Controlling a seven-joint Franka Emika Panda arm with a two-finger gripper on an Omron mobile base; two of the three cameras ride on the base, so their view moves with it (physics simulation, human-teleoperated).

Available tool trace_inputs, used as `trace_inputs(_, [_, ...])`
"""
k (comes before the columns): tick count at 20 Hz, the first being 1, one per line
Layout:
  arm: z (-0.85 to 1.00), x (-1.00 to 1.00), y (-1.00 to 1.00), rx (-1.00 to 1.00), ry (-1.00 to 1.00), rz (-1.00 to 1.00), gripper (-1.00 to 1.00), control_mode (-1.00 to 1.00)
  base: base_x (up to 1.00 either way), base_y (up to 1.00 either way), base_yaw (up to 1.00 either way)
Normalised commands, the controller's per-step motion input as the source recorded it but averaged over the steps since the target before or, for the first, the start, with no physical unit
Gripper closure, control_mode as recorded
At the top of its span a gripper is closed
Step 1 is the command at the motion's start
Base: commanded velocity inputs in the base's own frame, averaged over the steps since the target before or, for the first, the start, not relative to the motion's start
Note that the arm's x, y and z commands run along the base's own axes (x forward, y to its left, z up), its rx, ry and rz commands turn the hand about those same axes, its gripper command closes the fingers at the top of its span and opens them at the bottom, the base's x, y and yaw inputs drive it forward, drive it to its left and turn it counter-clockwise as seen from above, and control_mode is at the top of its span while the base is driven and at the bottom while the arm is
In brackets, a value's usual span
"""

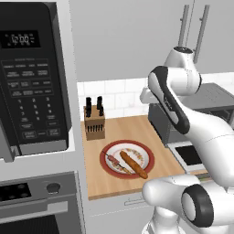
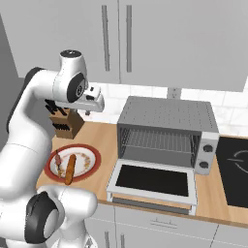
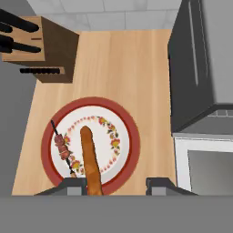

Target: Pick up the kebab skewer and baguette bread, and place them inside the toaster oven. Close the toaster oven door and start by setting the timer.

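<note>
So the tool (image 3: 116, 185) is hanging above the wooden surface (image 3: 132, 68) with its two tips parted and nothing between them, a moderate gap.

Right below it sits the red-rimmed plate (image 3: 132, 136) with a flowery ring pattern. The baguette bread (image 3: 90, 159) lies on the plate, its near end running down beside one of the tool's tips in the hand view, and the kebab skewer (image 3: 62, 148) lies just beside it on the same plate, a bit apart from the loaf.

Off to one side of the tool is the toaster oven (image 2: 167, 133), with the toaster oven door (image 2: 154, 181) folded down flat and the wire rack showing inside.

Further out past the plate is a knife block (image 3: 43, 50) against the tiled wall.

The big black microwave (image 1: 32, 77) has a display, looks like "12:00". The keypad labels are too small to read.
</note>
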Motion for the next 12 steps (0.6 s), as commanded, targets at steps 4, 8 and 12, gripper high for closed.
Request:
trace_inputs(4, [0.0, -0.19, -0.17, 0.02, -0.12, -0.01, -1.0, -1.0, 0.0, 0.0, 0.0])
trace_inputs(8, [-0.01, -0.45, -0.83, 0.03, -0.22, -0.01, -1.0, -1.0, 0.0, 0.0, 0.0])
trace_inputs(12, [-0.01, -0.32, -1.0, 0.08, -0.16, -0.06, -1.0, -1.0, 0.0, 0.0, 0.0])
